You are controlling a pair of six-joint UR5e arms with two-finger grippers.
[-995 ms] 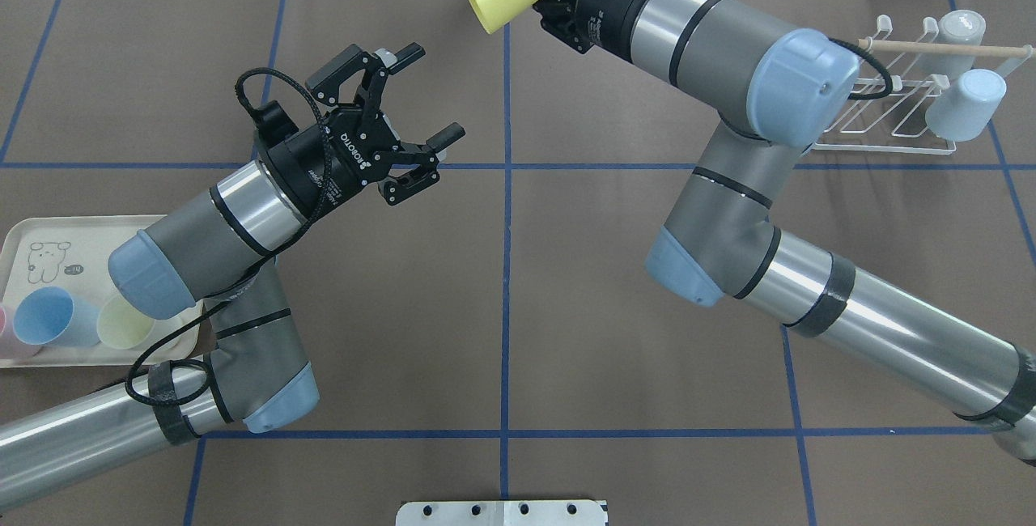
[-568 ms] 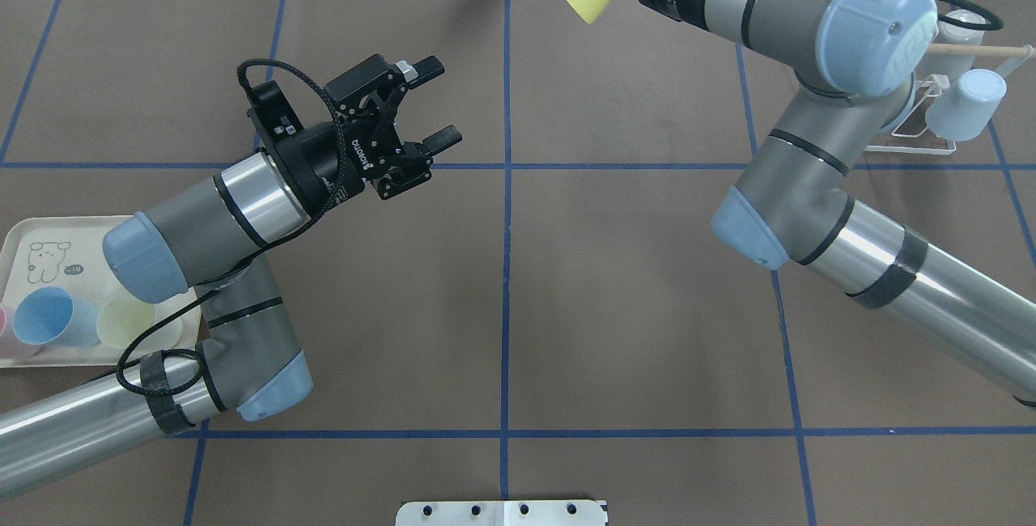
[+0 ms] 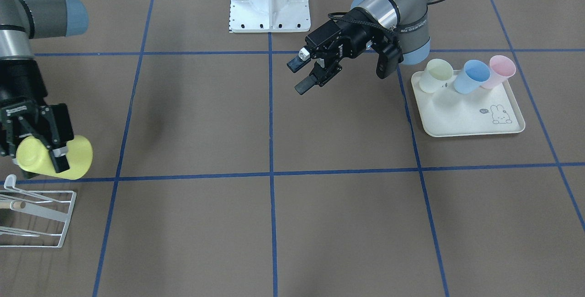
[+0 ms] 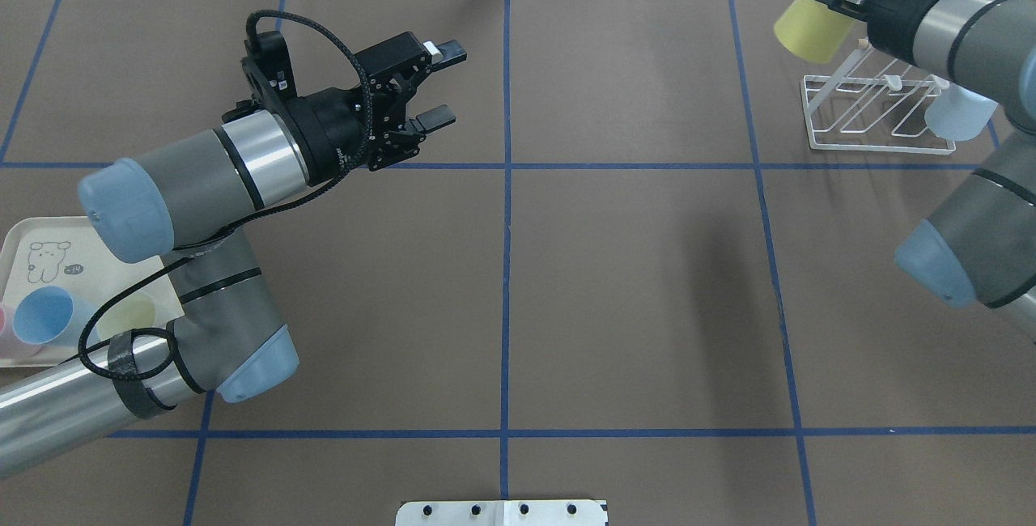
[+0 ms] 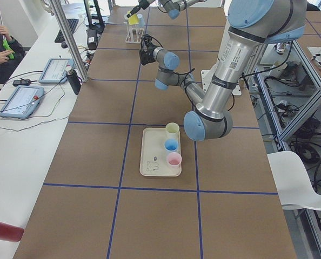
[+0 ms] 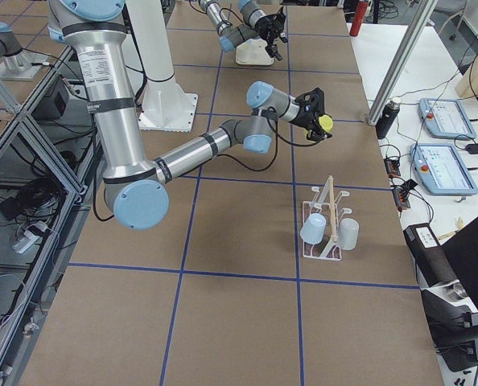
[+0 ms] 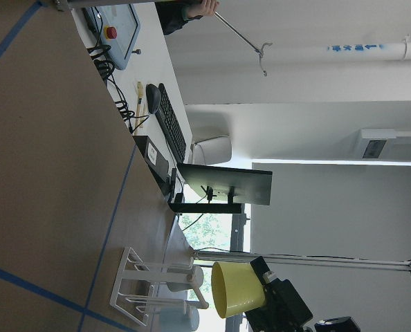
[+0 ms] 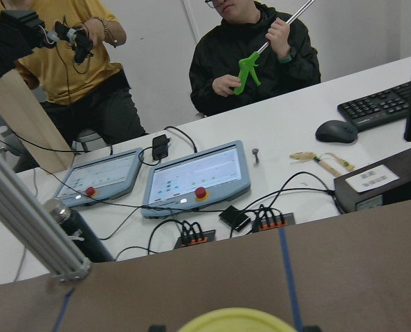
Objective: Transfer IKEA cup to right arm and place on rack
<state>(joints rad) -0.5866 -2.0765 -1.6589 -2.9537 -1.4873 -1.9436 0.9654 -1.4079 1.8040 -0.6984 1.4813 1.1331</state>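
reading from the robot's side outward, the tray [image 4: 16, 239] with its three cups sits by the left arm's base and poses no danger. a little farther out, the left gripper [image 4: 447, 82] hangs over the middle of the table with its fingers spread wide and nothing between them. it is well apart from the rack, so i see no collision risk there.

the trouble lies at the far right. the rack [image 4: 858, 121] is light wire and carries two pale cups [image 6: 313, 229], one on each side of a wooden rod [image 6: 329, 205]. a descent that is slightly off line could knock one cup loose, catch the rod, or shove the whole rack along the table. the yellow cup [image 4: 809, 24] is smooth and tapered, so it could slip in the fingers while being turned to go over a rod. if let go off-centre, it would likely glance off and roll.

the right gripper [image 3: 34, 153] is clamped across the yellow cup. it holds the cup roughly sideways in the air, wider end pointing away from the wrist. the cup sits by the end of the rack nearest the table's middle, above it and not touching it.
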